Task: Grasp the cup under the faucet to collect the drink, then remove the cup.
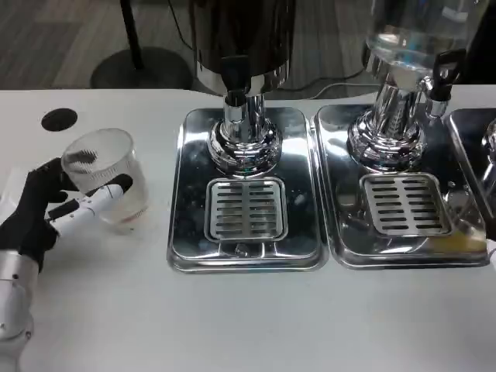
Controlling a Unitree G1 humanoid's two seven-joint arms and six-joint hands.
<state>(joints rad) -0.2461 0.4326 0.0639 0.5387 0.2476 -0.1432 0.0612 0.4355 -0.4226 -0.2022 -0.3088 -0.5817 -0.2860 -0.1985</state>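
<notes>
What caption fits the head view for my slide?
Left robot hand holds the clear cup just above the table, left of the drip tray.

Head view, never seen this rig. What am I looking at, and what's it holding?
The picture is taken from a camera on a humanoid robot's head or chest, looking down at a white table. At the lower left is its left hand, black and white on a silver forearm. It holds a clear plastic cup, which is tilted and off to the left of the trays, not under any faucet. On the table stand two shiny metal drip trays, each with a slotted grate: the left drip tray sits under a dark dispenser with a faucet, the right drip tray under a clear-tank dispenser. A round black hole is in the tabletop at far left.
</notes>
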